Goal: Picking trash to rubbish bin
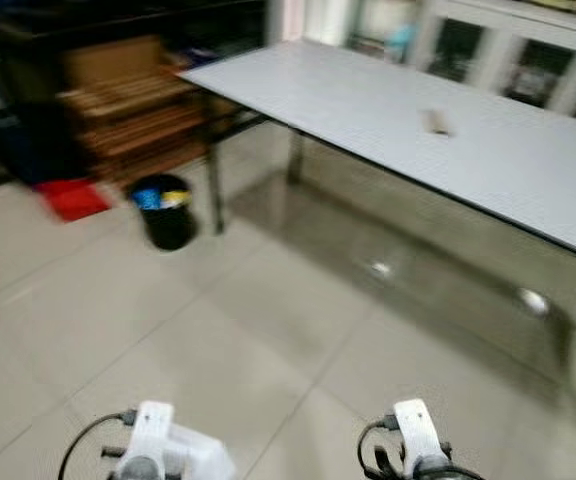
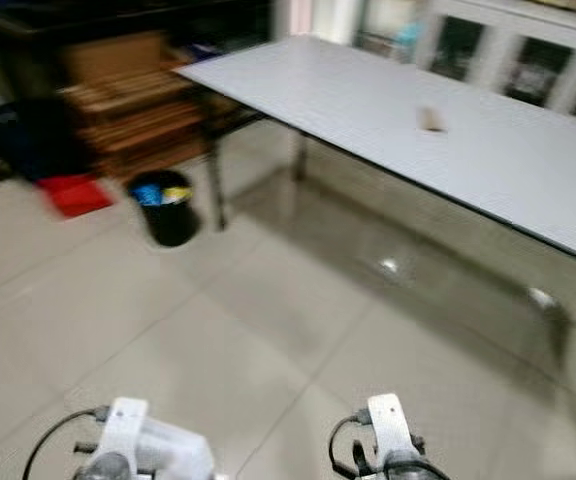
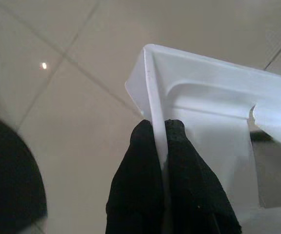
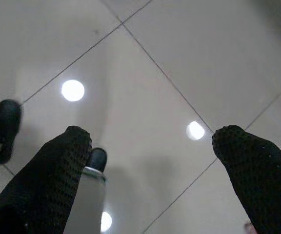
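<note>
A black rubbish bin [image 1: 168,210] with blue and yellow trash in it stands on the tiled floor beside the table's near leg, ahead to my left. My left gripper [image 3: 159,127] is shut on the thin rim of a white plastic container [image 3: 213,97], held over the floor tiles. My right gripper [image 4: 150,136] is open above the floor with nothing between its fingers. Both wrists, the left arm [image 1: 158,445] and the right arm [image 1: 418,440], show low at the bottom of the eye views. A small brown item [image 1: 436,122] lies on the table top.
A long grey table [image 1: 368,110] runs from the middle to the right. Wooden shelving [image 1: 133,110] and a red object [image 1: 73,198] sit behind the bin at the left. A white glass-door cabinet [image 1: 508,50] stands at the back. Open tiled floor lies between me and the bin.
</note>
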You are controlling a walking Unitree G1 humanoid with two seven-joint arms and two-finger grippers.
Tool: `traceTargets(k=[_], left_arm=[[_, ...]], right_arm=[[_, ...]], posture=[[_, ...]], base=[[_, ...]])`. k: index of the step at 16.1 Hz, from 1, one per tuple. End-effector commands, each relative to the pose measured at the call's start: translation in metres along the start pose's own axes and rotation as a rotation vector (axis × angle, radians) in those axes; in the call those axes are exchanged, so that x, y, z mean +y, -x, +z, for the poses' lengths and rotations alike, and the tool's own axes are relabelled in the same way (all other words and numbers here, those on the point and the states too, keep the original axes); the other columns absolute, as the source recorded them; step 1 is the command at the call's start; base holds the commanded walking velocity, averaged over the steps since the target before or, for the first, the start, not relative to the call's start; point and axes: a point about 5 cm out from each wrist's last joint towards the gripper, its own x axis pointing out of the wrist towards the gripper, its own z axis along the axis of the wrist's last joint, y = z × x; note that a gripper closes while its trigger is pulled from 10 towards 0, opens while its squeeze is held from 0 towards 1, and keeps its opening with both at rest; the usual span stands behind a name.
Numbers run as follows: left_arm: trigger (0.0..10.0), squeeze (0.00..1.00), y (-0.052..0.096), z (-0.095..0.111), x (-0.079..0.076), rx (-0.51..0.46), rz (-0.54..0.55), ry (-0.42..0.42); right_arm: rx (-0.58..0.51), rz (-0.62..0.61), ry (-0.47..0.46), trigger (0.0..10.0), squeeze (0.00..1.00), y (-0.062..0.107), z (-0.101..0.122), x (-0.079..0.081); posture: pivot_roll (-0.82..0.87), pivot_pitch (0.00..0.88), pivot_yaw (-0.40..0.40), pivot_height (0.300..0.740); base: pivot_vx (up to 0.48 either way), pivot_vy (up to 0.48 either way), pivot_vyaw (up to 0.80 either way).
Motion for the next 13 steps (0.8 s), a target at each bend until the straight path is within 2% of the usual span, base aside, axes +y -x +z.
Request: traceTargets(k=[1, 5, 7, 8, 11, 13], left_arm=[[10.0, 0.00, -0.0007, 0.0021, 0.0044, -0.003, 0.024, -0.012], [10.0, 0.00, -0.0010, 0.0072, 0.0024, -0.021, 0.012, 0.011], [10.0, 0.00, -0.0010, 0.0093, 0.0016, -0.034, 0.004, 0.024], [10.0, 0.00, -0.0010, 0.0106, 0.0011, -0.042, 0.000, 0.037], [10.0, 0.00, -0.0015, 0.0110, 0.0024, -0.029, 0.007, 0.035], [10.0, 0.00, -0.0016, 0.0092, 0.0037, -0.016, 0.018, 0.031]], right_arm=[[-0.022, 0.001, 0.001, 10.0, 0.00, -0.0007, 0.0066, 0.0001], [-0.026, -0.001, -0.006, 10.0, 0.00, -0.0009, 0.0084, -0.0003], [-0.037, -0.007, -0.038, 10.0, 0.00, -0.0008, 0.0092, -0.0013], [-0.043, -0.007, -0.069, 10.0, 0.00, -0.0007, 0.0096, -0.0019], [-0.053, -0.011, -0.087, 10.0, 0.00, -0.0008, 0.0118, -0.0035], [-0.056, -0.005, -0.091, 10.0, 0.00, -0.0009, 0.0129, -0.0031]], posture=[[0.02, 0.000, -0.095, 0.740], [0.02, 0.005, -0.095, 0.740], [0.02, 0.011, -0.095, 0.740], [0.02, 0.018, -0.095, 0.740], [0.02, 0.028, -0.095, 0.740], [0.02, 0.031, -0.094, 0.740]], base=[[0.000, 0.000, 0.80], [0.000, 0.000, 0.80], [0.000, 0.000, 0.80], [0.000, 0.000, 0.00], [0.000, 0.000, 0.00], [0.291, 0.000, 0.00]])
